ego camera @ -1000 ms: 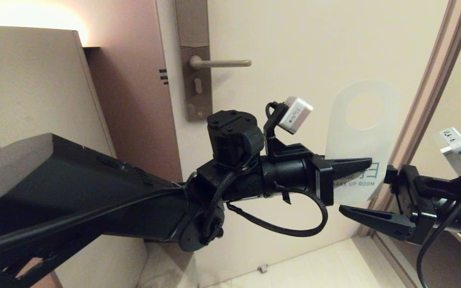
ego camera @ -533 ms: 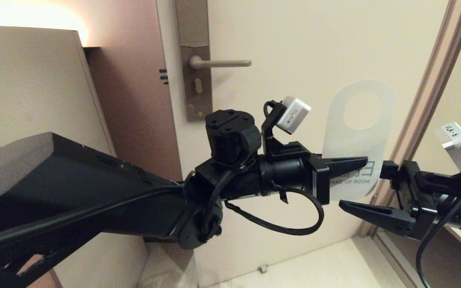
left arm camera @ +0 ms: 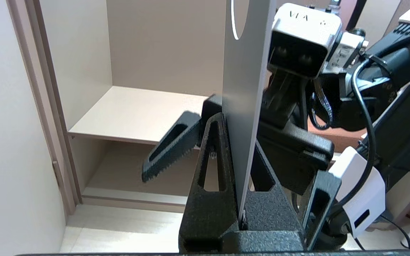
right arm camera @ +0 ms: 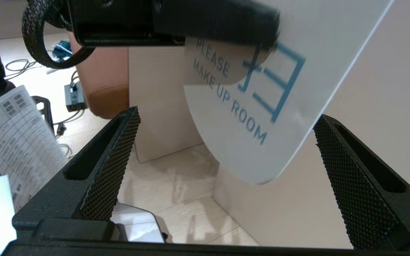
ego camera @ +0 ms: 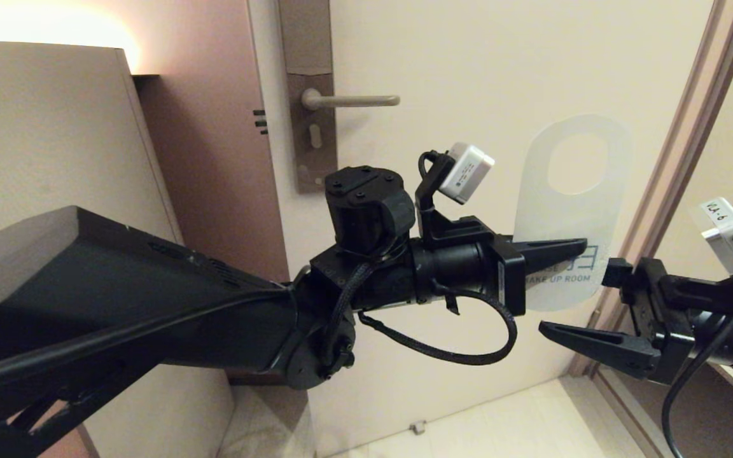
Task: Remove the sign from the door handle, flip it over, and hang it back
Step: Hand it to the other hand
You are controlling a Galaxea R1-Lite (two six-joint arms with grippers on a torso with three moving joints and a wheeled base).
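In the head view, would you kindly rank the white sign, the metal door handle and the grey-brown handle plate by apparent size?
1. White sign, held nearer the camera, so unsure.
2. Grey-brown handle plate.
3. Metal door handle.

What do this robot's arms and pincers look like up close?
Both arms are matte black. The left gripper and right gripper have tapering, hollowed black fingers with cross-hatched inner faces. A small white camera box sits on each wrist; the right one carries a handwritten label. Braided black cables loop alongside.

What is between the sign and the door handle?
The left wrist's small white camera, with bare door behind, as the head view shows. The left gripper holds the sign upright, right of and below the door handle.
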